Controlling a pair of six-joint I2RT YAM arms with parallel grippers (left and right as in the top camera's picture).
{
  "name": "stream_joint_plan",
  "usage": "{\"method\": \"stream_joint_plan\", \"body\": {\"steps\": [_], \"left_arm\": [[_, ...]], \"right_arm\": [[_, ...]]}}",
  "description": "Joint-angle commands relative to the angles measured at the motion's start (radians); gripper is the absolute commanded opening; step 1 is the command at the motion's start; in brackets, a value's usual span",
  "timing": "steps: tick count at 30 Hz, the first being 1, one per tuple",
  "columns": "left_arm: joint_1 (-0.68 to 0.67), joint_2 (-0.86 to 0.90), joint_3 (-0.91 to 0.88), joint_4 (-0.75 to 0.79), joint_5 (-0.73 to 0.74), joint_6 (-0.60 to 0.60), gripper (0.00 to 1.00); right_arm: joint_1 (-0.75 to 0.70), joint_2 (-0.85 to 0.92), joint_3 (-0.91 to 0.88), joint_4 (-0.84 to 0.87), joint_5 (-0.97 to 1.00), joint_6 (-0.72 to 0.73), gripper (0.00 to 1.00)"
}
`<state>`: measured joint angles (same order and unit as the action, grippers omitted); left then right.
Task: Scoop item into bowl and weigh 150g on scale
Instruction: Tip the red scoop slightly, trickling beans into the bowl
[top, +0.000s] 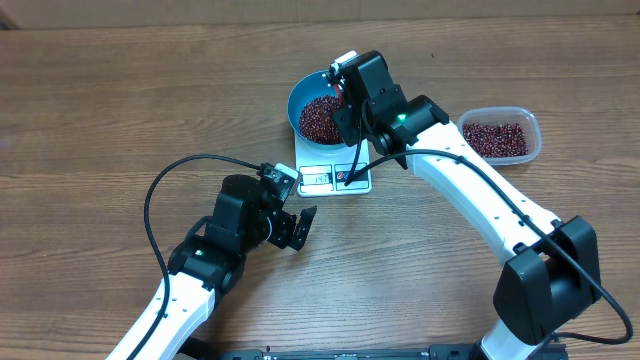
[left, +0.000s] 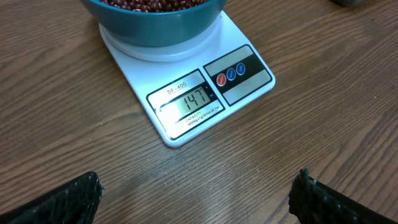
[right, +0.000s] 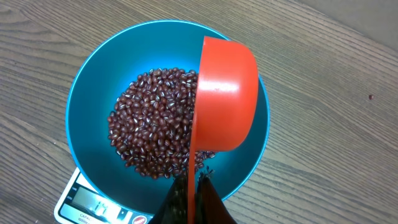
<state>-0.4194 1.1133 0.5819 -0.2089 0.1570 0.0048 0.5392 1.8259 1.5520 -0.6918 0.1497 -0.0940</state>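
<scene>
Over on your left, the left pincer (top: 292, 228) hangs with its fingers wide apart and empty, low over the worktop (top: 100, 100) just in front of the scale (left: 189, 106). Leave it off the platform; any contact would skew the weight.

The display reads 147, so you are a whisker short of target and this is the delicate part.

On the scale sits the blue bowl (right: 93, 87), with the beans (right: 152, 121) heaped in its middle. Above its right half the red scoop (right: 227, 93) is rolled well over with its outer shell facing the wrist camera, so you cannot tell whether anything is left inside.

The right pincer (right: 189, 190) is clamped together on the scoop's handle. It looks firm, so trust it.

From here, work in trickles rather than pours. Use small wrist rolls that drop a few beans at a time, then pause for the reading to settle. Hold the scoop clear of the bowl's rim, since a nudge would throw off the number.

If the scoop is dry, the clear tub (top: 535, 130) with more beans sits well to your right. Take only a pinch-sized load.
</scene>
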Motion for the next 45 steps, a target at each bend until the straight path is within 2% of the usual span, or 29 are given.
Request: {"method": "stream_joint_plan", "body": {"steps": [1, 45], "left_arm": [[-0.006, 0.005, 0.004, 0.004, 0.011, -0.008, 1.00], [-0.006, 0.005, 0.004, 0.004, 0.011, -0.008, 1.00]], "right_arm": [[0.006, -0.036, 0.028, 0.010, 0.014, -0.008, 0.04], [0.010, -0.036, 0.028, 0.011, -0.028, -0.042, 0.04]]}}
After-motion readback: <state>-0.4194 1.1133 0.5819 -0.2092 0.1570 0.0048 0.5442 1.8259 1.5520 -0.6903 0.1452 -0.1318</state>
